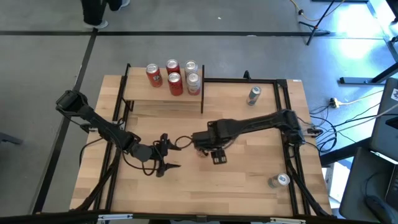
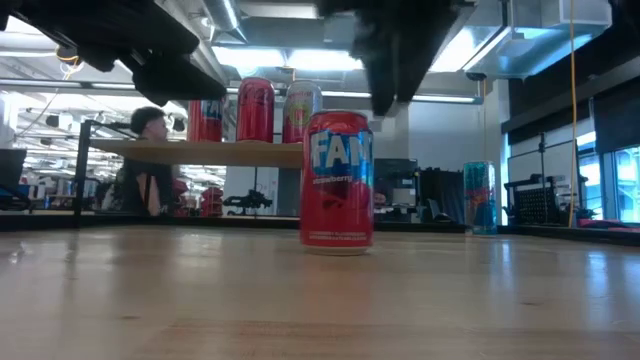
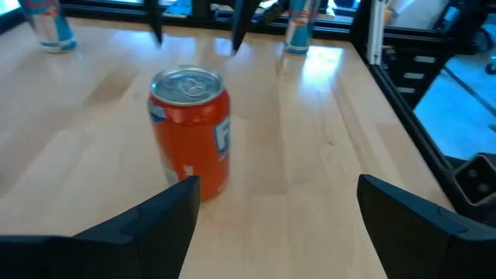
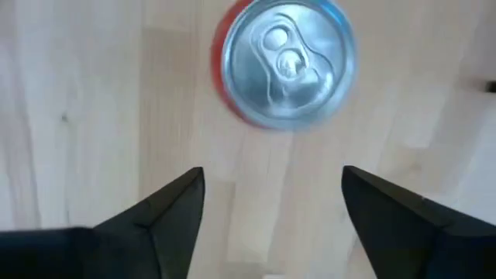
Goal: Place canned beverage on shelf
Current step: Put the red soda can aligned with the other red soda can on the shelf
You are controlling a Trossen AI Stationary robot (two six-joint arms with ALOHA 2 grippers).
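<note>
A red beverage can (image 2: 337,180) stands upright on its base on the tabletop, near the middle. My right gripper (image 4: 271,182) hangs above it, pointing down and open; the can's silver top (image 4: 287,66) shows just beyond its fingertips, which do not touch it. In the high view the right gripper (image 1: 216,157) covers most of the can. My left gripper (image 3: 275,194) is open, well above the table to the can's left, with the can (image 3: 190,132) ahead of its fingers and apart from them. The shelf (image 1: 161,98) at the far left carries several cans (image 1: 174,78).
A silver can (image 1: 254,94) stands at the far right of the table and another (image 1: 278,180) near the right front corner. A black frame (image 1: 289,124) runs along the table's edges. A person (image 2: 148,170) sits in the room behind the table.
</note>
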